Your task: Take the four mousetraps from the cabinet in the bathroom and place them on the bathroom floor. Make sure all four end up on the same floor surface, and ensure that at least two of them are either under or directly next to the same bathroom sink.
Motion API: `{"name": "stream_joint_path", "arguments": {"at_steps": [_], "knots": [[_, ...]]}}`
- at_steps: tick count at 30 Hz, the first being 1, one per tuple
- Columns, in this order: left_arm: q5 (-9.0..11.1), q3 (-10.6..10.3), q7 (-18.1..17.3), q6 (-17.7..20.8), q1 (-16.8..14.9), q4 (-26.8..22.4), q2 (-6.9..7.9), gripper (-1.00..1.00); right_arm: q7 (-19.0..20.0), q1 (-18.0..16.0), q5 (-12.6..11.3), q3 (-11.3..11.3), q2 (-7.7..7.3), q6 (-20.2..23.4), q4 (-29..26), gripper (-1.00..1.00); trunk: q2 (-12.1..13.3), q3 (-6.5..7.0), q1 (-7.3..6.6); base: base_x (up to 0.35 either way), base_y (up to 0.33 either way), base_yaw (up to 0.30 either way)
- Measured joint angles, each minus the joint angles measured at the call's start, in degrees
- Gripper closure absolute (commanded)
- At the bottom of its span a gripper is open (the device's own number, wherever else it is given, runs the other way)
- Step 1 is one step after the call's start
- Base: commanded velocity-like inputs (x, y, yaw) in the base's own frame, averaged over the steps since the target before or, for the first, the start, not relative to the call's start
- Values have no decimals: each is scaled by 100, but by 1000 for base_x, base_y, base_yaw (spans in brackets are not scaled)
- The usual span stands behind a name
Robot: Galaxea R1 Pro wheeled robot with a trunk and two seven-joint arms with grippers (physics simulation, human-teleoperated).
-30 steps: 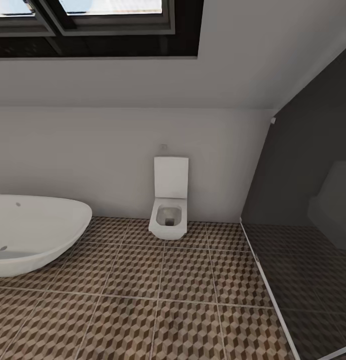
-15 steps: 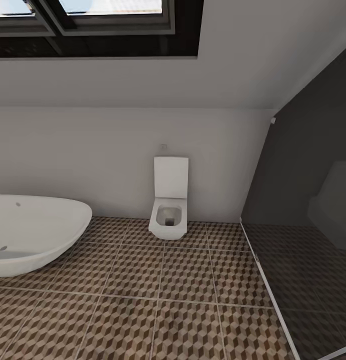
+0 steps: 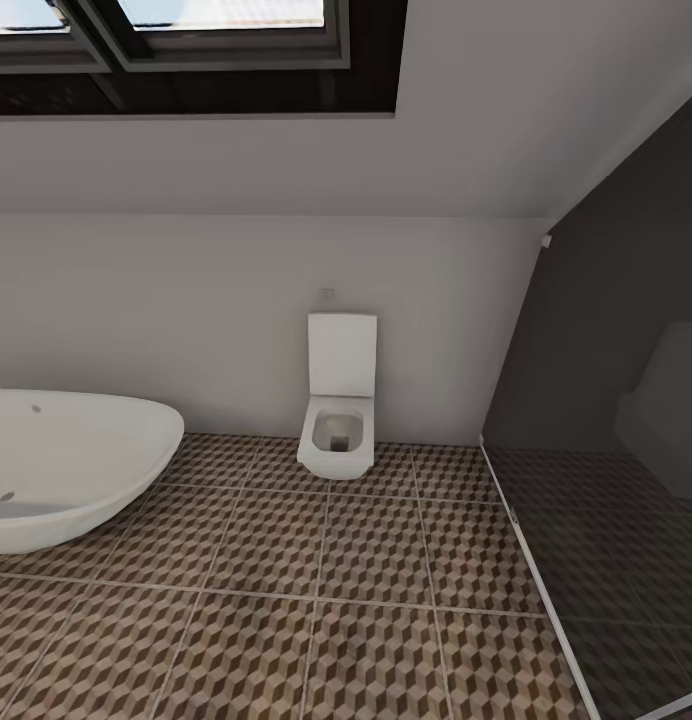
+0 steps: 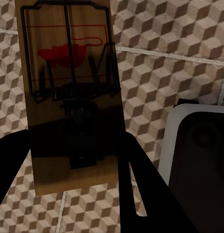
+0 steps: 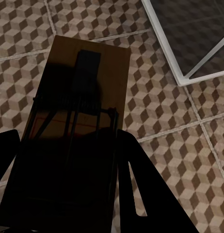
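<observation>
We are carrying two of the mousetraps right now. One mousetrap (image 4: 68, 92) is sitting pinched between the dark fingers of the left gripper (image 4: 75, 160), its wire frame and red spot facing the camera, hanging above the bathroom floor (image 4: 155, 73). A second mousetrap (image 5: 75, 131) is being clamped in the same way by the right gripper (image 5: 63, 194), also held clear above the cube-patterned tiles, near a pale-framed glass panel (image 5: 189, 43).

Looking out from the head, we are facing the white toilet (image 3: 338, 405) against the pale wall, with the bathtub (image 3: 71, 465) at our left and the skylight (image 3: 186, 50) overhead.

We are judging the task as partway along: two traps are out of the cabinet and in hand, none is lying on the tiles where we are looking, and the other two are unaccounted for. Finding the sink and setting these down beside it is what we are reckoning comes next.
</observation>
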Motion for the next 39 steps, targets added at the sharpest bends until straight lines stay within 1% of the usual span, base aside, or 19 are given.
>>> {"name": "stream_joint_path", "arguments": {"at_steps": [39], "knots": [[1, 0, 0, 1, 0, 0, 0, 100, 0, 0, 2, -1, 0, 0, 0, 100, 0, 0, 0, 0, 0, 0]]}}
